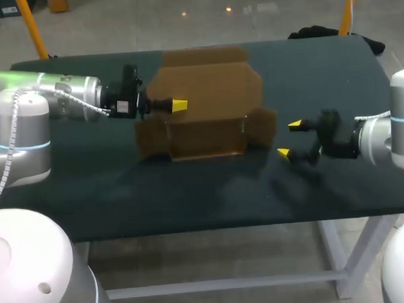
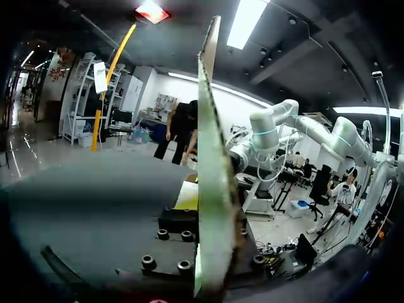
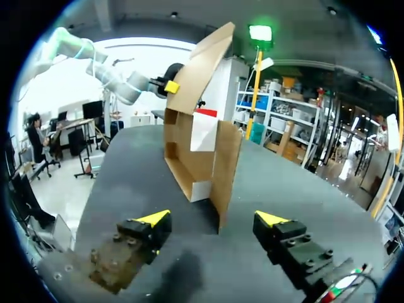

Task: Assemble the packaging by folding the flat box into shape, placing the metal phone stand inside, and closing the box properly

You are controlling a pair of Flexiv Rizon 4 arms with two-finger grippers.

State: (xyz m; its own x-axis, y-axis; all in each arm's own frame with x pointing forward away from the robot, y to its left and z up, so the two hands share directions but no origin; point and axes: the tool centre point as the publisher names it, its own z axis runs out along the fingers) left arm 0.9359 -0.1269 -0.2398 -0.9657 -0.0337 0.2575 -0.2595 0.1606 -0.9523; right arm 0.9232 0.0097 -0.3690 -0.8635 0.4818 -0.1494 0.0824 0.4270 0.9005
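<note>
Cardboard box (image 1: 208, 139) sits half-folded on our dark desk (image 1: 191, 200), its low walls up and its big lid flap (image 3: 199, 69) raised at a tilt. Our left hand (image 1: 178, 105), at the box's left side, is clamped on that lid flap, which runs edge-on between its fingers. Our right hand (image 1: 289, 138) hangs low just beyond the box's right side flap (image 3: 226, 164), fingers spread wide, clear of the cardboard.

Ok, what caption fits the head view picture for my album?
Left gripper pinches the lid of the cardboard box; right gripper hangs open nearby.
</note>
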